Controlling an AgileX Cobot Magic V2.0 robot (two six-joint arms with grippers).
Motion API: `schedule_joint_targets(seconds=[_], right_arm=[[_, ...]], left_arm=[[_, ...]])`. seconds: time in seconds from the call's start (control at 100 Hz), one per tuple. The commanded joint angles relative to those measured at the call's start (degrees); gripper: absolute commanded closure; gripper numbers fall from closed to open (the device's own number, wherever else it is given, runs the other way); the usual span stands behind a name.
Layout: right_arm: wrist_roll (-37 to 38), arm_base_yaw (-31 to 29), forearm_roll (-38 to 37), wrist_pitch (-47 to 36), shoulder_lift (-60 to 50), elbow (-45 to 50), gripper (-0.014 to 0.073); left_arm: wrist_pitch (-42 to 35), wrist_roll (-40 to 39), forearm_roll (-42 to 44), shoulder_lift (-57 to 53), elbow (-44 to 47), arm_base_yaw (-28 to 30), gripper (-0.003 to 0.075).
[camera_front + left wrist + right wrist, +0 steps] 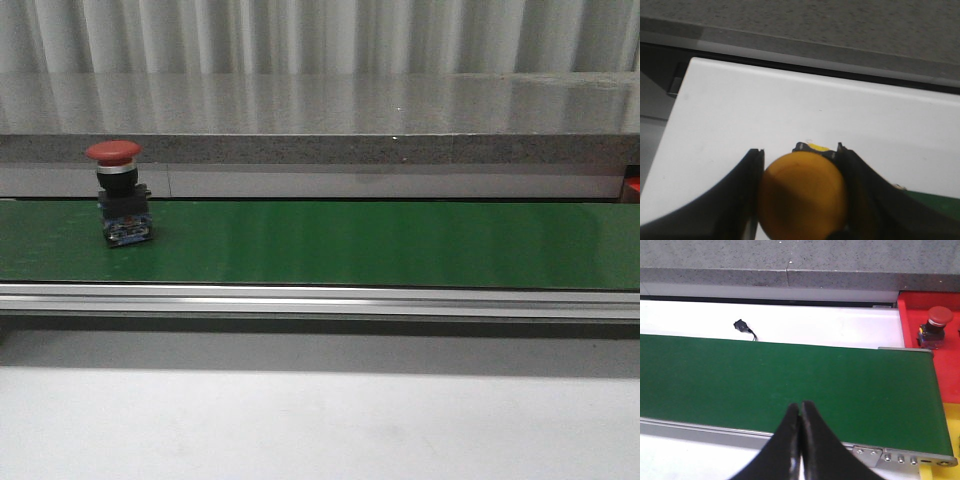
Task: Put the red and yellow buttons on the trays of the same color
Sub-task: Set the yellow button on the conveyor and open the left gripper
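Two buttons are showing up in the front view and the wrist views between them, plus a third already sorted. Looking forward over the table, a red button (118, 193) is standing upright on the green belt (380, 245) toward its left end, and neither arm is appearing in that picture. Looking from the left wrist, the left gripper (800, 200) is clamping a yellow button (802, 195) between its two dark fingers (742, 200), and it is hanging over a white surface (790, 115) with only a sliver of green peeking in at the corner; no yellow tray is visible there. Looking from the right wrist, the right gripper (800, 440) is hovering over the near edge of the belt with its fingers pressed together and nothing between them, while another red button (935, 327) is sitting on the red tray (940, 375) past the belt's end, and a strip of yellow tray (945, 475) is showing just beside it. My worry is that the yellow button is being carried far from its tray, so a release here would be dropping it on the wrong surface. The closed right fingers would also be knocking the belt's red button over unless they are opening before reaching it.
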Motion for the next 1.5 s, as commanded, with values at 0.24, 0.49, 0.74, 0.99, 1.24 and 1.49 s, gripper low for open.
schedule_joint_targets(seconds=[0.24,0.49,0.74,0.99,1.24,1.49], right_arm=[[-0.58,0.11,0.44,-3.74,-0.07,-1.42,0.0662],[-0.58,0.11,0.44,-3.74,-0.07,-1.42,0.0662],[-0.58,0.11,0.44,-3.74,-0.07,-1.42,0.0662],[-0.58,0.11,0.44,-3.74,-0.07,-1.42,0.0662],[-0.58,0.11,0.44,-3.74,-0.07,-1.42,0.0662],[-0.58,0.11,0.44,-3.74,-0.07,-1.42,0.0662]], left_arm=[[-6.6,-0.3,-0.52,-7.53,12.17,-7.65,0.0741],[-11.3,-0.3,0.79,-7.53,21.39,-8.58,0.0741],[-14.74,-0.08,2.11,-5.95,25.02,-8.58,0.0741],[-13.32,-0.08,2.11,-3.34,25.3,-8.58,0.073],[-13.06,-0.08,1.88,-3.34,25.3,-8.58,0.0227],[-12.96,-0.08,1.51,-6.65,25.2,-8.58,0.0077]])
